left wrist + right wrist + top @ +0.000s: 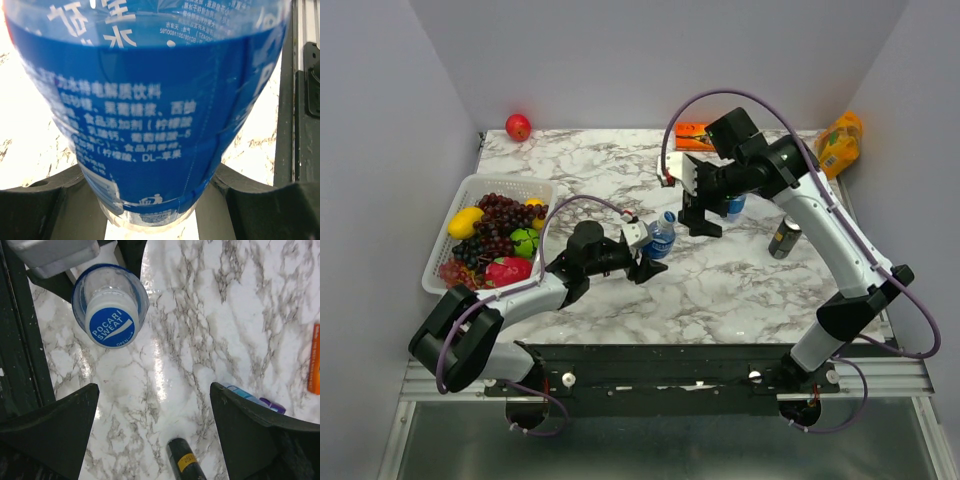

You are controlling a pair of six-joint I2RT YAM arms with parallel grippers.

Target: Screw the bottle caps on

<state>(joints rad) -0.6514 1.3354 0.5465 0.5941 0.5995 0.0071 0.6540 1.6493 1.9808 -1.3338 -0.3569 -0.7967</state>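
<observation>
One bottle (661, 238) is held standing near the middle of the marble table (620, 170), clamped between the jaws of the left gripper (160, 205). In the left wrist view its blue label fills the frame, and the two dark fingers (45, 210) are seen set against its lower sides. A blue cap (111, 326) with white lettering is seen seated on the neck, at about 10 o'clock in the right wrist view; whether it is threaded tight cannot be told. The right gripper (154, 390) is held over the table at about 1 o'clock of that bottle, its jaws spread wide with nothing between them. A second bottle (735, 205) is partly hidden beneath the right arm, and its top cannot be seen. A dark can (783, 237) stands at 3 o'clock of the held bottle, and a white basket (485, 183) of fruit is placed at 9 o'clock.
</observation>
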